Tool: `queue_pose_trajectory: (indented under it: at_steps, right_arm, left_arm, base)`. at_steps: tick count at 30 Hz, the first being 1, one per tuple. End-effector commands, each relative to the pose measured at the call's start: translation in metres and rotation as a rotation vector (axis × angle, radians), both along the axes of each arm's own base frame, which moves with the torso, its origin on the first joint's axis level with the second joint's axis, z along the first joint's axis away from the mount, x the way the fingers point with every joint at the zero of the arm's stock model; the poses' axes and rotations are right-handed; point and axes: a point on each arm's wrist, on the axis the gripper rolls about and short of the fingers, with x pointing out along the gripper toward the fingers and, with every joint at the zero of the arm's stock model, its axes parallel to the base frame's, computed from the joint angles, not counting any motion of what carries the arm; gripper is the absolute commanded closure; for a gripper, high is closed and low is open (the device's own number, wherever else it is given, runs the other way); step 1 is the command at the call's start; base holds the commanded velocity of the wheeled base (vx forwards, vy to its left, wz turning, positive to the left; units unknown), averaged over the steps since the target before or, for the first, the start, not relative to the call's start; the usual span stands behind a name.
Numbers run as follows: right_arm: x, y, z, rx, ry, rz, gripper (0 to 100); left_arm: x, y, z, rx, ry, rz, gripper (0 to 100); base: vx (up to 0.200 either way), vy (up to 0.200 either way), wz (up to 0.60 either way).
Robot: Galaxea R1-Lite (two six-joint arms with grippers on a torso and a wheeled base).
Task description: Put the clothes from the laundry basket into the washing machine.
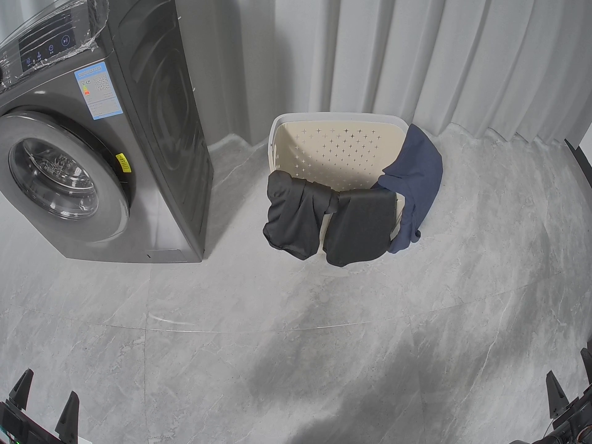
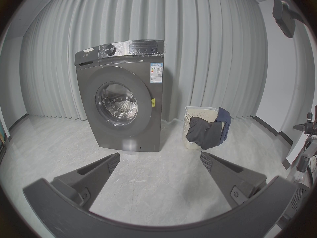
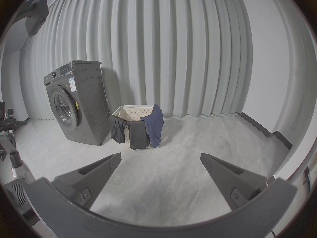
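Floor (image 1: 308,353): pale grey marbled tiles, spread below and ahead of the fingers (image 3: 99,172) of the right gripper (image 3: 160,154).
Curtain (image 1: 431,44): white, pleated, hanging to the floor far ahead of the fingers.
Wall (image 3: 274,66): plain white, on the fingers' right.
Skirting (image 3: 264,129): dark strip at that wall's foot.
Light: even, soft shadows.

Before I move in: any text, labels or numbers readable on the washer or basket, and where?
No text reads clearly.
Blue-and-white label on the washing machine front: print too small.
Yellow sticker beside the door: blurred.
Control panel: lit icons, no legible words.
Small logo at the top front corner: too blurred to trust.
Laundry basket and clothes: no print seen.
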Motion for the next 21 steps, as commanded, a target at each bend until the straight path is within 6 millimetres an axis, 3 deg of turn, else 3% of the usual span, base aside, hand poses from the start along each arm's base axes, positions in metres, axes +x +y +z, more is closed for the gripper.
queue_pose_trajectory:
  at_steps: [1, 8, 17, 21]
  right_arm:
    - [0.0004, 0.0, -0.0051, -0.001, 0.006, 0.0, 0]
    - [0.0004, 0.0, -0.0051, -0.001, 0.006, 0.0, 0]
    - [0.0004, 0.0, -0.0051, -0.001, 0.006, 0.0, 0]
    - [0.0004, 0.0, -0.0051, -0.001, 0.006, 0.0, 0]
  left_arm:
    - [0.0001, 0.0, -0.0043, 0.0, 0.001, 0.0, 0]
    - [0.0, 0.0, -0.0044, 0.0, 0.0, 0.002, 0]
    - [0.0, 0.0, -0.0044, 0.0, 0.0, 0.002, 0]
    - [0.0, 0.0, -0.0044, 0.0, 0.0, 0.002, 0]
  base:
    - [0.2, 0.0, 0.0]
    - [0.2, 0.0, 0.0]
    - [0.0, 0.0, 0.0]
    - [0.0, -0.2, 0.0]
